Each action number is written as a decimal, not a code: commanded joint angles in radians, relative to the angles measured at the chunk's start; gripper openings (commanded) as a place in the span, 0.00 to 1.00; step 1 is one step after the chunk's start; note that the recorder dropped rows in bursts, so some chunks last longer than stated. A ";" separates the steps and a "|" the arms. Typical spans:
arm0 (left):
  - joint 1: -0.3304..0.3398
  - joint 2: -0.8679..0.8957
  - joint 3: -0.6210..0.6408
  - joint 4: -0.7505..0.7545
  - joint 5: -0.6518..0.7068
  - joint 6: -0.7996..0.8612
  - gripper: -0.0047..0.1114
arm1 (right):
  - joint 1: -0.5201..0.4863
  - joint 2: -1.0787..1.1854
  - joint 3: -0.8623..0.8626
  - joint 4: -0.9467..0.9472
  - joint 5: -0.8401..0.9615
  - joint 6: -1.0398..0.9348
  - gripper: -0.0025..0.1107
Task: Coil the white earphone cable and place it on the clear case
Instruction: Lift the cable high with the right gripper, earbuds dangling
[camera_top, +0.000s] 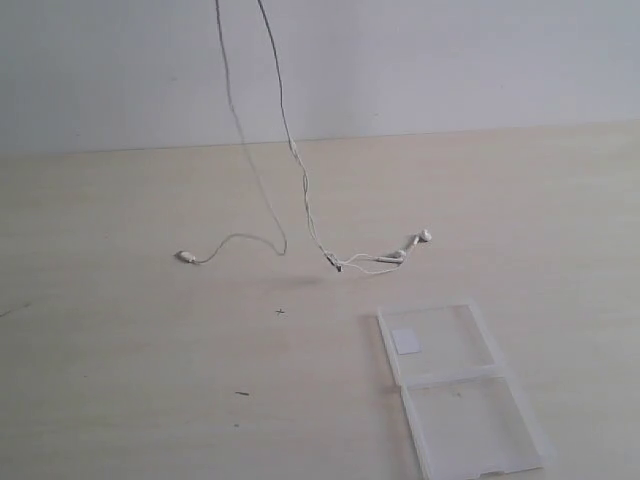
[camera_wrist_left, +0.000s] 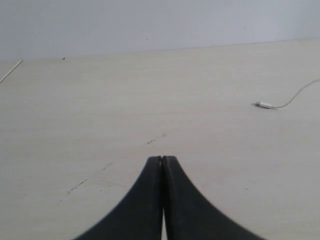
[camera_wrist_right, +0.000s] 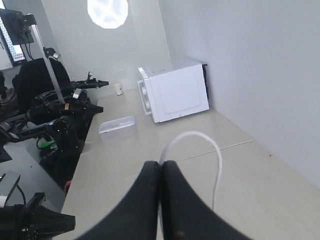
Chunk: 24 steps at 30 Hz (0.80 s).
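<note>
The white earphone cable (camera_top: 303, 185) hangs in two thin strands from above the exterior view's top edge down to the table. Its earbuds (camera_top: 424, 236) lie right of centre, and a small white end piece (camera_top: 185, 257) lies to the left. My right gripper (camera_wrist_right: 161, 163) is shut on the cable (camera_wrist_right: 218, 160), which arches out from between the fingertips. My left gripper (camera_wrist_left: 162, 158) is shut with nothing in it, low over the table, with the cable's end piece (camera_wrist_left: 265, 105) ahead of it. The clear case (camera_top: 455, 390) lies open and flat at the front right, a white sticker (camera_top: 407, 341) on its far panel. Neither gripper shows in the exterior view.
A pale wall rises behind the wooden table (camera_top: 120, 330). Small dark marks (camera_top: 280, 312) dot the tabletop. The right wrist view looks sideways at a white microwave (camera_wrist_right: 175, 92), a clear plastic box (camera_wrist_right: 118, 128) and black arm equipment (camera_wrist_right: 55, 115).
</note>
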 joint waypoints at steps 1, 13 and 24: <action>-0.005 -0.005 0.000 -0.003 -0.008 0.004 0.04 | -0.004 -0.010 0.001 0.022 0.000 -0.029 0.02; -0.005 -0.005 0.000 0.409 -0.161 0.078 0.04 | -0.004 -0.102 0.001 0.065 0.000 -0.104 0.02; -0.005 -0.005 0.000 0.381 -0.554 -0.447 0.04 | -0.004 -0.187 -0.136 -0.126 -0.106 0.076 0.02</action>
